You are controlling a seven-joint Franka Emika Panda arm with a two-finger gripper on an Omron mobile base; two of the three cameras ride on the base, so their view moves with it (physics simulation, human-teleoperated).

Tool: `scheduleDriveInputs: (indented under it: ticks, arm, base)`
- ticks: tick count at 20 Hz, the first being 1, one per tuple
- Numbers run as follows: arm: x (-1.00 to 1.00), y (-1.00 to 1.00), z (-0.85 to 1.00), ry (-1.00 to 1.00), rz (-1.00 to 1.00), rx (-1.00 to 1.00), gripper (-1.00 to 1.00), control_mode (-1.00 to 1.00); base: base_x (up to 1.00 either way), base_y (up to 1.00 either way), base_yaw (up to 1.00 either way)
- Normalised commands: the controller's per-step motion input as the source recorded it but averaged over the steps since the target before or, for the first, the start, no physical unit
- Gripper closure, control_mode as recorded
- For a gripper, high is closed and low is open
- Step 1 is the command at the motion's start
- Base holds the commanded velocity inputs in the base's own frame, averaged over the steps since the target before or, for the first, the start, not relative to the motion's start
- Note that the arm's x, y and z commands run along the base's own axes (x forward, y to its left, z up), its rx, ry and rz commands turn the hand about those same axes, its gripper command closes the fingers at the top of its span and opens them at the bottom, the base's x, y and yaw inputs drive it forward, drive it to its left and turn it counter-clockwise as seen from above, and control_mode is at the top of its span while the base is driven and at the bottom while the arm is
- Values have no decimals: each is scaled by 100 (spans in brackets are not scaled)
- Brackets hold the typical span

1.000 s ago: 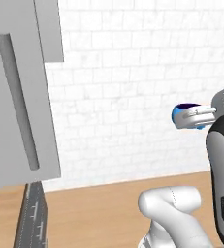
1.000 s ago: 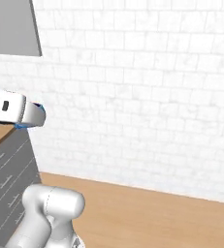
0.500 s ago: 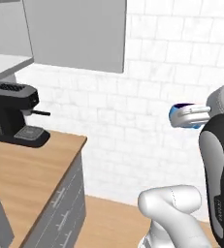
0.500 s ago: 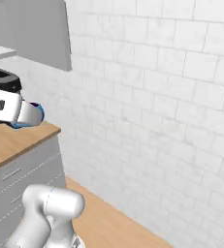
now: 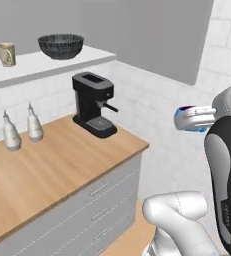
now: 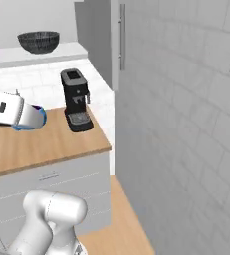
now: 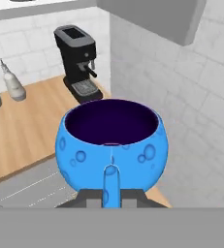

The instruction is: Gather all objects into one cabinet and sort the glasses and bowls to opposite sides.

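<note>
Blue mug (image 7: 112,147), round and glossy with a dark inside, is clamped at its handle by the gripper (image 7: 111,186) and is held in open air beyond the counter's (image 5: 62,165) end, near the white tiled wall (image 6: 186,124). One black coffee machine (image 5: 93,104) and two white spouted bottles (image 5: 21,128) are seen on the wooden counter. On the white shelf (image 5: 42,65) above, one ribbed dark grey bowl (image 5: 61,46) and one beige tumbler (image 5: 6,54) are set well apart.

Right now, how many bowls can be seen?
1. The dark grey bowl stands on the white shelf; the blue mug is held in the pincer. Others may be hidden.
</note>
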Motion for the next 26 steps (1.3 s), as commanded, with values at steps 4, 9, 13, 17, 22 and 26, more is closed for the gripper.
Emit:
scheduleDriveInputs:
  ticks: [4,9,13,17,22,26]
  arm:
    - [0,0,0,0,0,0,100,100]
    - [0,0,0,0,0,0,100,100]
    - [0,0,0,0,0,0,100,100]
    - [0,0,0,0,0,0,100,100]
    - [0,0,0,0,0,0,100,100]
    - [0,0,0,0,0,0,100,100]
  base:
    - [13,0,95]
    - [4,1,94]
    - [25,24,60]
    - [48,37,22]
    - [70,46,1]
    - [76,12,-4]
